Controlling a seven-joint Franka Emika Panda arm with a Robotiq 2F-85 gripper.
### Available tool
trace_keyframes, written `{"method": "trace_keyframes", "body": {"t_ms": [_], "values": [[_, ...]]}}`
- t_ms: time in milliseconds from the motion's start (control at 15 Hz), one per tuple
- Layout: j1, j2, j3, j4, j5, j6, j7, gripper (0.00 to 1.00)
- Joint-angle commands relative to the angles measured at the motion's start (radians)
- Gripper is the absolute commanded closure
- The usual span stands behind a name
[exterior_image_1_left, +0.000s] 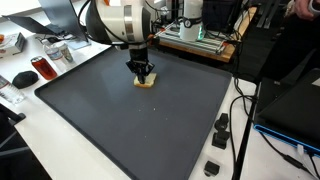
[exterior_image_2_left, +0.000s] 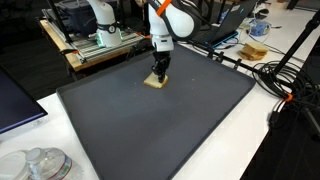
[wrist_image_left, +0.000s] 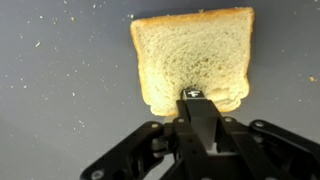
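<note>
Presently: claw (wrist_image_left: 192, 95) is mostly closed, jaws drawn together with a small gap left. In wrist view the claw enters from 6 o'clock and its tips touch the 6 o'clock edge of the bread slice (wrist_image_left: 192, 55). Cannot confirm whether crust is pinched between the tips or only pressed.

Location: the slice lies flat on the dark mat (exterior_image_1_left: 120, 120), toward the mat's 12 o'clock edge in an exterior view (exterior_image_1_left: 146, 82). It is directly under the arm's wrist in both exterior views. The mat lies on the white tabletop (exterior_image_1_left: 70, 145).

Step in hand, as judged: contact/grip at the slice's edge. To do it well:
- Keep tips on the crust, not the soft crumb, which prob. tears or dents.
- Hold pressure light and even. A slice this thin likely folds if squeezed hard.
- Any movement should be slow and level. With contact at 6 o'clock only, the far side may droop or drag on the mat.
- Check the slice isn't sliding away from the tips.

Count:
- bread slice: 1 on the mat, more stacked off the mat
- claw: 1
- mat: 1
- mouse (exterior_image_1_left: 22, 77): 1, at approx. 9 o'clock off the mat
- crumbs (wrist_image_left: 38, 43): several specks scattered on the mat, too small to count
</note>
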Motion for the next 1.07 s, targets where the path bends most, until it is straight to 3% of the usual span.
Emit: {"method": "trace_keyframes", "body": {"t_ms": [0,1000], "values": [[0.006,0.082,0.001,0.058,-0.023,0.019,-0.044,0.94],[0.039,0.107,-0.03,0.08,-0.033,0.028,-0.032,0.94]]}}
